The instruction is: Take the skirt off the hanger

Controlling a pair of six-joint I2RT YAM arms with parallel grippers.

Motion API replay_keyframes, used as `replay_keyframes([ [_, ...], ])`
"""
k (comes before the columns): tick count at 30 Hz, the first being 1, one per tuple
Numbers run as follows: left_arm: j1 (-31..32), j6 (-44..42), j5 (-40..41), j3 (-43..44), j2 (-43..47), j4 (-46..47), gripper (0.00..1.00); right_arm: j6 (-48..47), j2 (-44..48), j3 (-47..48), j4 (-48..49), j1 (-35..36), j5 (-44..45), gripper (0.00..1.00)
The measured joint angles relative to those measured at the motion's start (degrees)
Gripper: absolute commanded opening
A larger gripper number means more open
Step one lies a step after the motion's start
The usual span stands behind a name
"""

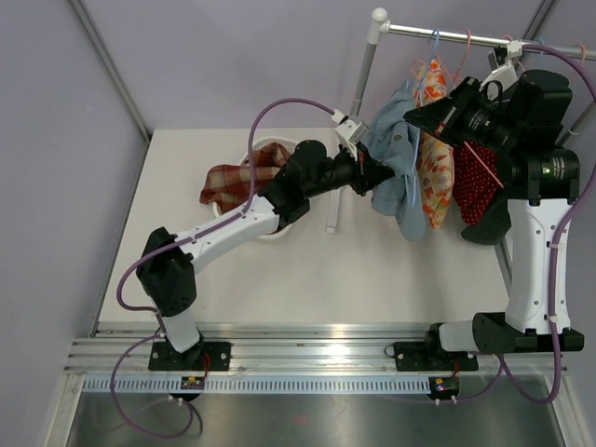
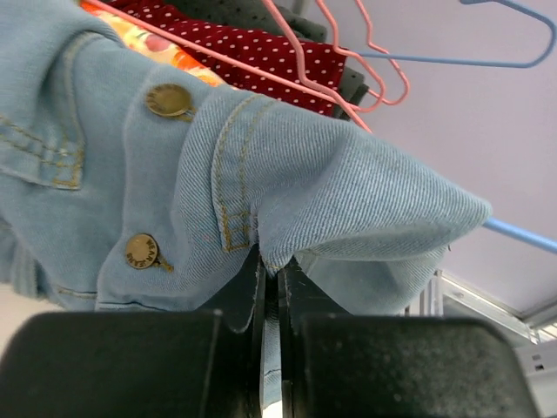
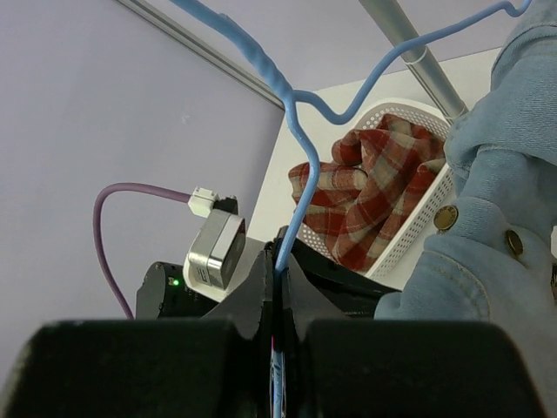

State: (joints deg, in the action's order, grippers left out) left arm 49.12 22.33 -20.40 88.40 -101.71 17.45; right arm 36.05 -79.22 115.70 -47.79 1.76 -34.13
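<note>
The left gripper has its jaws pressed together on a fold of the light-blue denim skirt with brass buttons. The skirt hangs under the metal rail at about one o'clock of the table, while the right gripper pinches the thin blue wire hanger, which runs up toward twelve o'clock in its wrist view. This looks like the pull-off step: next the left arm should probably draw the denim toward nine o'clock as the right steadies the hanger.
</note>
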Motion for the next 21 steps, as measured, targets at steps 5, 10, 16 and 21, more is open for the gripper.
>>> replay_keyframes([
  [5,-0.31,-2.64,6.49,-0.48,5.09,-7.34,0.00,-0.55,2.43,-2.45,-0.04,0.00,0.24,0.00],
  [10,-9.16,-3.76,10.58,-6.84,19.10,-13.33,0.00,-0.70,5.31,-5.73,-0.26,0.02,0.59,0.00],
  [16,-26.53,-5.44,14.40,-10.34,32.83,-20.37,0.00,-0.70,6.60,-6.03,-0.96,0.33,0.55,0.00],
  [21,-35.89,-5.68,14.36,-10.86,35.63,-23.02,0.00,-0.76,7.50,-6.03,-1.46,0.33,0.39,0.00],
])
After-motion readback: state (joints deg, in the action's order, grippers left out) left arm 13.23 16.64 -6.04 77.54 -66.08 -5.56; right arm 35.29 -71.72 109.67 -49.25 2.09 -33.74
